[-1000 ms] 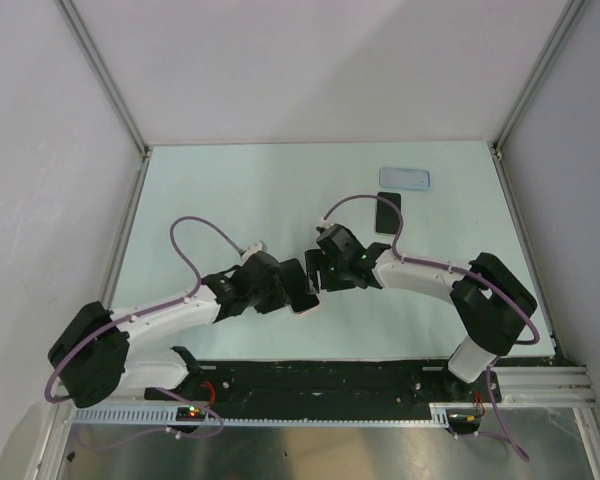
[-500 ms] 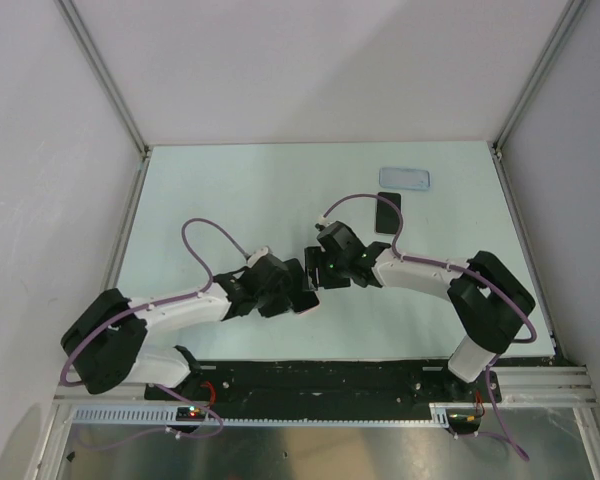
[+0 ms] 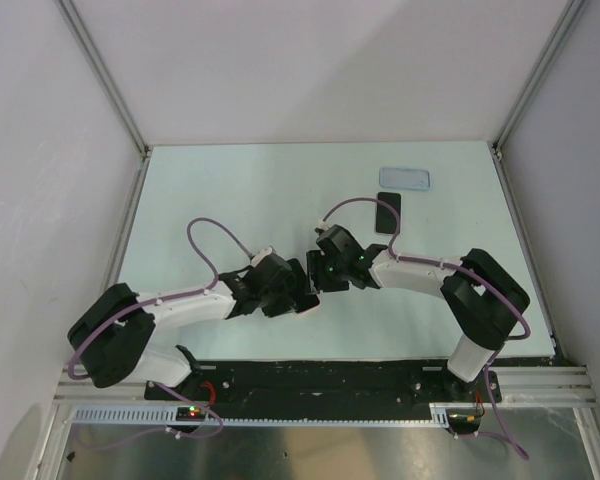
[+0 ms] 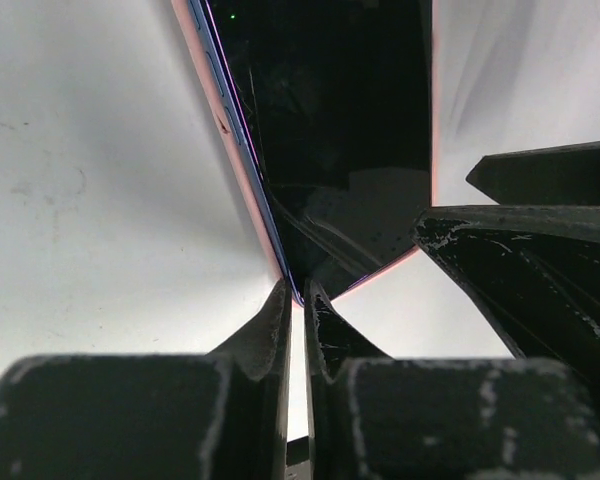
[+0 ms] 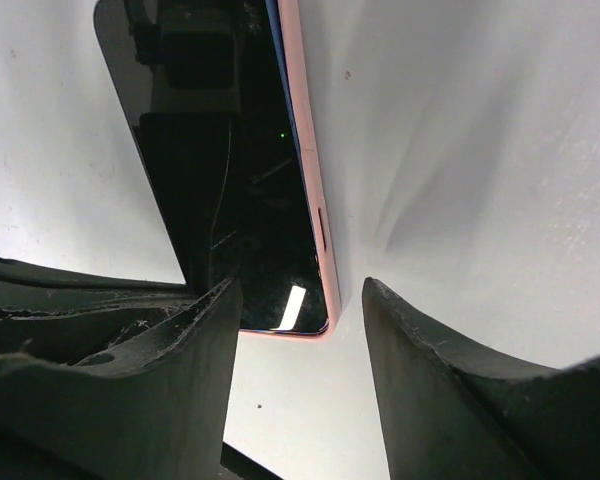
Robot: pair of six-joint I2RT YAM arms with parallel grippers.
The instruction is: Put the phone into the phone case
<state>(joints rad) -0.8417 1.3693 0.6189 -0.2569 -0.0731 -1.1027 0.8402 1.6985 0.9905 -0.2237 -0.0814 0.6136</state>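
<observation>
I am pinching my left tool (image 4: 298, 298) together on one corner of a pink-rimmed slab (image 4: 330, 120) with a dark, scratched face. I am holding my right tool (image 5: 300, 288) apart, its fingers straddling the slab's other corner at the same end without clamping it. The phone (image 3: 388, 213) is the dark slab between my tools, right by my right tool. The phone case (image 3: 405, 179) is the pink rim around the phone. By my judgement I am already dealing with the phone, pressing it into its case. Next I am needing to keep pressing the phone's corners into the case.
</observation>
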